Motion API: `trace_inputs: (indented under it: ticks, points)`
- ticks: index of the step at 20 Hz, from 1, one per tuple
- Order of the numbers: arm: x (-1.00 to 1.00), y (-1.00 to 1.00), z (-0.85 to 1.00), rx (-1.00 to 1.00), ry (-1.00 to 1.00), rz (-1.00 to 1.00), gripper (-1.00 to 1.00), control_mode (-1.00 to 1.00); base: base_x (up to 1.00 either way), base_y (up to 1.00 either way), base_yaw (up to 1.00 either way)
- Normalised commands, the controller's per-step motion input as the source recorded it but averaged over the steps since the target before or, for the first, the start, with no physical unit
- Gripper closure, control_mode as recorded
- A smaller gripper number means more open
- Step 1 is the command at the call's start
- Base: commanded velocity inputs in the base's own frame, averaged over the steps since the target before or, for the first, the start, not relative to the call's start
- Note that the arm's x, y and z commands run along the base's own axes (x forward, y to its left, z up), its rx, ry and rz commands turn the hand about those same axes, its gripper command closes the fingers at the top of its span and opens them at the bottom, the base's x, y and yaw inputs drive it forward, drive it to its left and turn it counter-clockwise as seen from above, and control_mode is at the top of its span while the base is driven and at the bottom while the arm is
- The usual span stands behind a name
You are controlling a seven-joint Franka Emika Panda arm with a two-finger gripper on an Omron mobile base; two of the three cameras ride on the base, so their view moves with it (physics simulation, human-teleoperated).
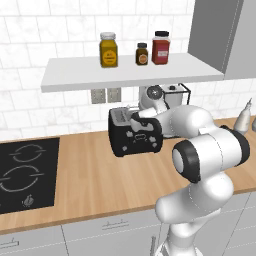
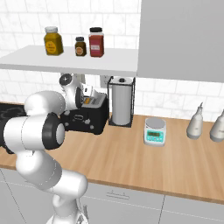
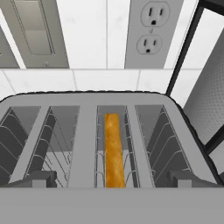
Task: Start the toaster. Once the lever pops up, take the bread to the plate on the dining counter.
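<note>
The black toaster (image 1: 135,134) stands on the wood worktop against the tiled wall, also seen as the toaster (image 2: 87,116) from the right. In the hand view its silvery slotted top (image 3: 87,144) lies just below me. The bread (image 3: 112,148) sits edge-up, sunk in the third slot from the left, with only its orange-brown crust showing. My gripper (image 3: 111,179) hovers over the toaster's front edge, open wide, with one dark fingertip (image 3: 38,178) at each side and nothing between them. The plate and the dining counter are out of view.
A wire paper-towel holder (image 2: 121,101) stands right beside the toaster. A small scale (image 2: 155,131) and pale bottles (image 2: 194,121) sit further right. The black hob (image 1: 25,172) lies to the left. A shelf (image 1: 130,72) with jars hangs low above the toaster. Wall outlets (image 3: 148,30) are behind.
</note>
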Motion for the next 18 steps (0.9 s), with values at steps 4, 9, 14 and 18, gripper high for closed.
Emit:
trace_inputs:
  ticks: [4,9,14,18]
  points:
    - [0.0,0.0,0.0,0.0,0.0,0.0,-1.0,-1.0,0.0,0.0,0.0]
    - [0.0,0.0,0.0,0.0,0.0,0.0,-1.0,-1.0,0.0,0.0,0.0]
    - [0.0,0.0,0.0,0.0,0.0,0.0,-1.0,-1.0,0.0,0.0,0.0]
    - [0.0,0.0,0.0,0.0,0.0,0.0,-1.0,-1.0,0.0,0.0,0.0]
